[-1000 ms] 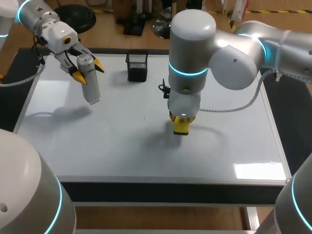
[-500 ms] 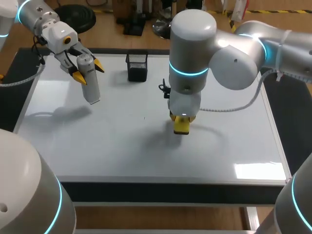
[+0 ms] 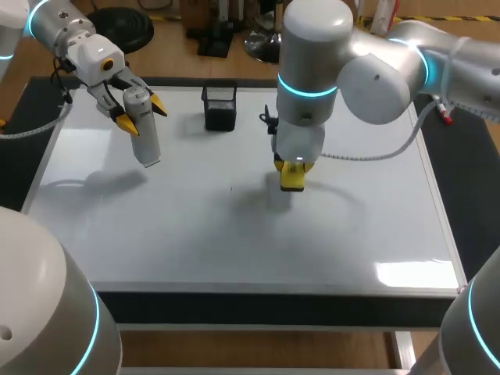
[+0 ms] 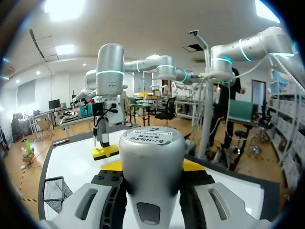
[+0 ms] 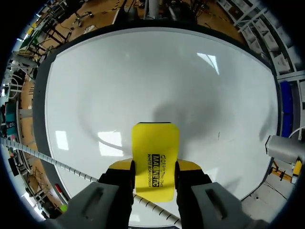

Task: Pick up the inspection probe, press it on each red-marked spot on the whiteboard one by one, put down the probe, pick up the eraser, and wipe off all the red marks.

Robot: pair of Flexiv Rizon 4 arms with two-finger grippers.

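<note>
Eraser between both fingers of right pincer, over whiteboard middle.

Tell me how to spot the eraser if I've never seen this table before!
Find the big whiteboard covering the table, then its middle, where the right gripper points down. The eraser is the small block pinched between its fingers. It is bright yellow, while the probe in the left gripper is a grey tube and the basket is black.

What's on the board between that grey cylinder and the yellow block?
Between the probe and eraser only bare whiteboard shows in the head view; the black mesh basket stands farther back.
</note>
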